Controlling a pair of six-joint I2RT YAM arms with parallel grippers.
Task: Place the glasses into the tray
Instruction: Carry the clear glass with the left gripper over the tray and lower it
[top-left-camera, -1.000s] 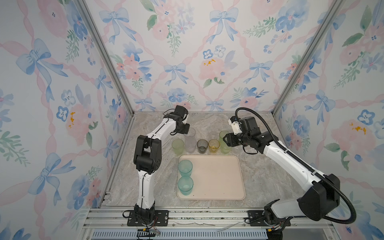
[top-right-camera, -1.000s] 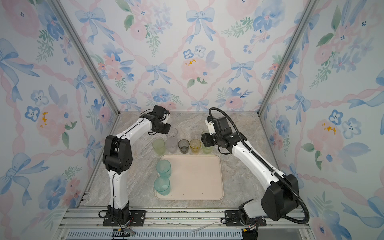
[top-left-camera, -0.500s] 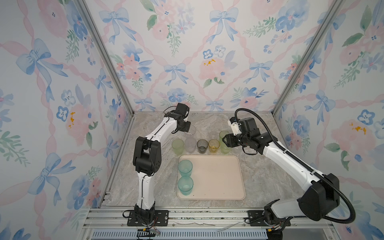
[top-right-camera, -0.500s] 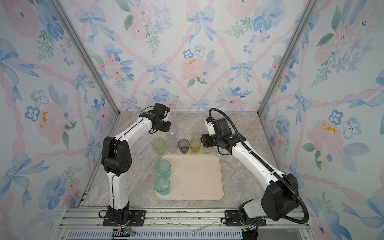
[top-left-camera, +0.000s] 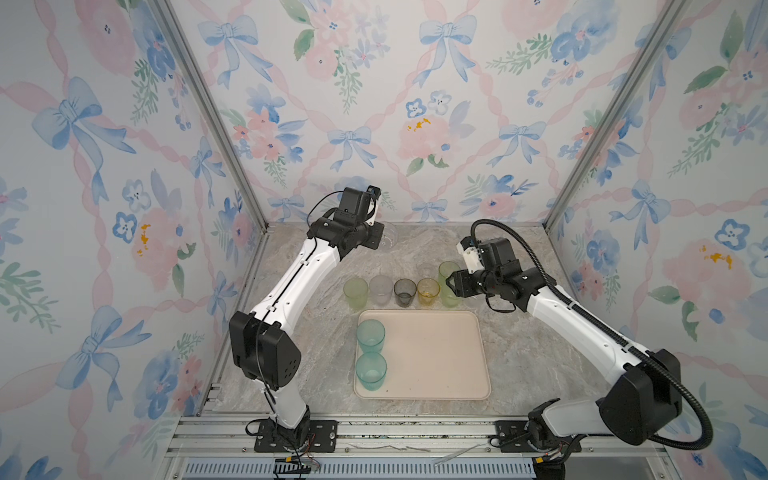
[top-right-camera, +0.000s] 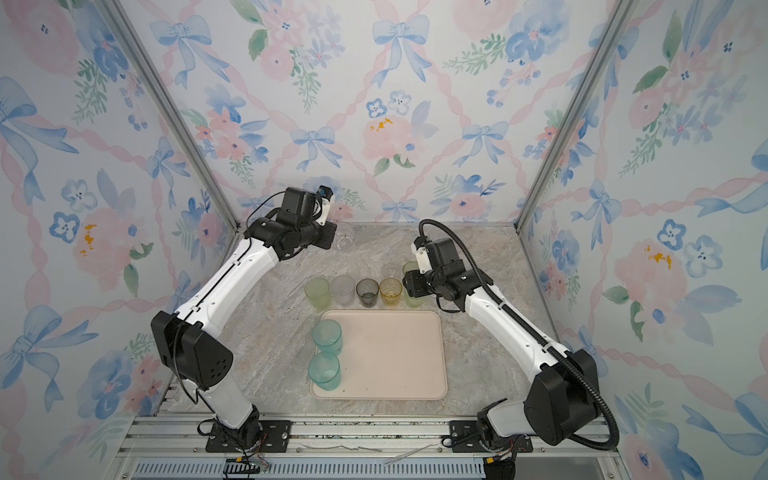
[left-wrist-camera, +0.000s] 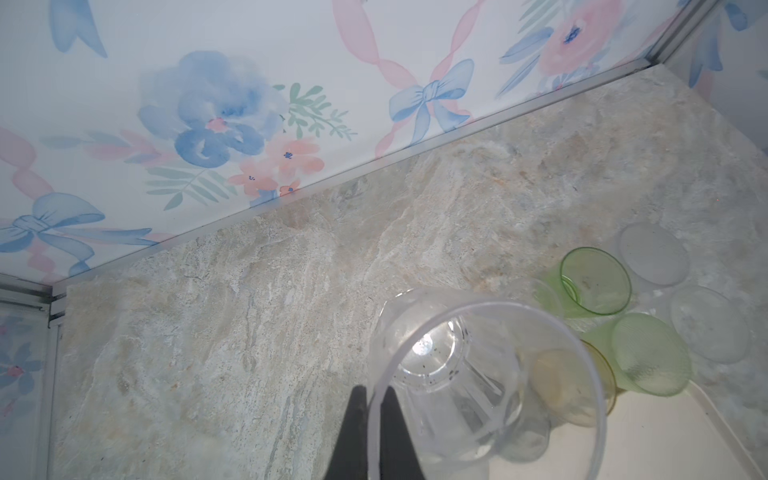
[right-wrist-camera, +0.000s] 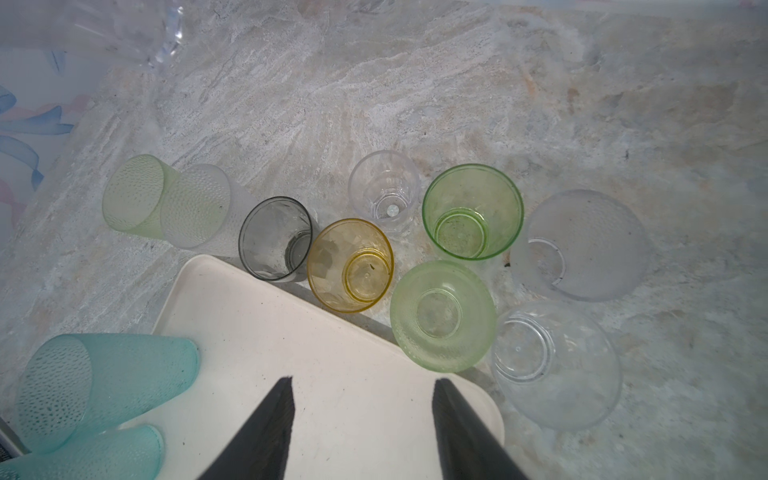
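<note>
My left gripper (left-wrist-camera: 376, 415) is shut on the rim of a clear glass (left-wrist-camera: 457, 374), which it holds above the table near the back wall (top-left-camera: 388, 239). The cream tray (top-left-camera: 432, 357) lies at the front with two teal glasses (top-left-camera: 370, 334) (top-left-camera: 371, 370) standing along its left side. My right gripper (right-wrist-camera: 363, 380) hovers open and empty over the tray's (right-wrist-camera: 249, 311) far right corner. Behind the tray stand a yellow-green glass (top-left-camera: 355, 292), a frosted glass (top-left-camera: 380, 289), a grey glass (right-wrist-camera: 276, 237), an amber glass (right-wrist-camera: 351, 266), a tiny clear glass (right-wrist-camera: 384, 189) and two green glasses (right-wrist-camera: 471, 212) (right-wrist-camera: 442, 316).
Two more frosted clear glasses (right-wrist-camera: 579, 245) (right-wrist-camera: 557, 365) stand on the marble table to the right of the green ones, under my right arm. Patterned walls close the table at the back and both sides. Bare marble lies left and right of the tray (top-right-camera: 395, 357).
My left gripper has risen a good way up toward the back wall with the clear glass in it. The right arm has barely moved.
</note>
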